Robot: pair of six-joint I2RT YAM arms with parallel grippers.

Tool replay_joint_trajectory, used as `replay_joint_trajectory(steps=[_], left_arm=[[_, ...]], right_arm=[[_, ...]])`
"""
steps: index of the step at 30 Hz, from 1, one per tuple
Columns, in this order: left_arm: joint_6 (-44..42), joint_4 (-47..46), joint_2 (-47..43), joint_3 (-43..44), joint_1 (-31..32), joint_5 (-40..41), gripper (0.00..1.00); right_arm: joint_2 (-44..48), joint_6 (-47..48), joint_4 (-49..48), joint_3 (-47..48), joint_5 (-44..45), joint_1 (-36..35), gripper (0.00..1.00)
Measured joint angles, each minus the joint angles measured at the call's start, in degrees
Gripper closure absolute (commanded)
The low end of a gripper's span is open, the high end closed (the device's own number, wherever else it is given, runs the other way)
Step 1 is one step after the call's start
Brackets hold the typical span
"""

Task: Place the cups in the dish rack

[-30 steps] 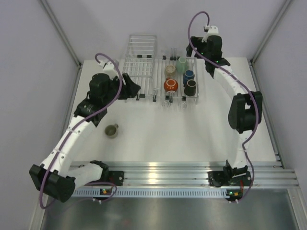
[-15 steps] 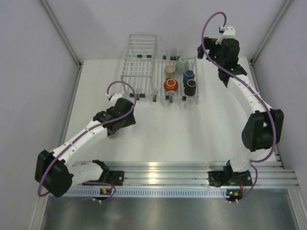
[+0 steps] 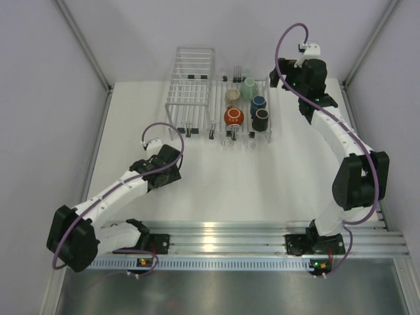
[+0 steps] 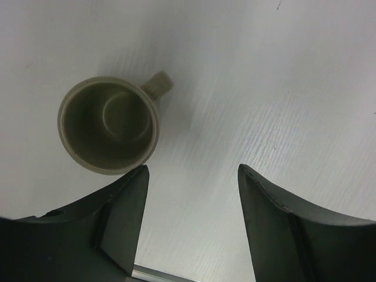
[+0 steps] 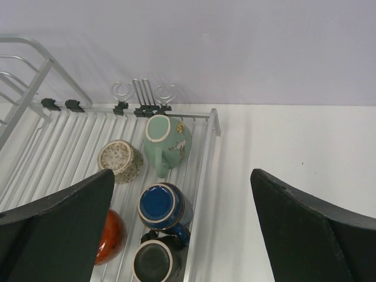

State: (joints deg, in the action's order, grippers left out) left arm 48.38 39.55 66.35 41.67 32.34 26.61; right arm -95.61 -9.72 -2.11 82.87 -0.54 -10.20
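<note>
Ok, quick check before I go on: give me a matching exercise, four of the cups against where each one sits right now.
Cups:
1. olive-grey cup
2. mint-teal cup
3. orange-red cup
4. brown cup

Places:
a. dish rack, far end, by the hooks
b. rack, near right corner
c. table, outside the rack, just ahead of the open left gripper
d. rack, just right of the middle, nearer the arms than the beige cup

Pairs: 1-c, 2-a, 3-d, 4-b.
</note>
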Motion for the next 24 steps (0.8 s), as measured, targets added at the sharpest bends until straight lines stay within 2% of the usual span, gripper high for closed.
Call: replay_joint_trajectory(steps=[4,18,22,24], left_arm=[[0.0,0.1,-2.6,0.0,0.0,2.1,0.32],[-1.0,-1.3,0.7,-1.0,-2.0,5.5,0.33],[-2.6,-2.8,0.8,-1.8,-4.1,5.6,0.37],[-3.4,-3.6,1.2,-1.9,-5.0,5.5,0.47]], right_arm=[[0.0,-0.5,0.0,0.0,-0.8,0.0,0.01],[0.0,-1.0,-0.4,-1.5,-2.0,0.0,0.01],[0.0,-1.0,-0.5,-1.5,-2.2,0.0,0.00],[0.0,-1.0,-0.4,-1.5,-2.3,0.0,0.01]])
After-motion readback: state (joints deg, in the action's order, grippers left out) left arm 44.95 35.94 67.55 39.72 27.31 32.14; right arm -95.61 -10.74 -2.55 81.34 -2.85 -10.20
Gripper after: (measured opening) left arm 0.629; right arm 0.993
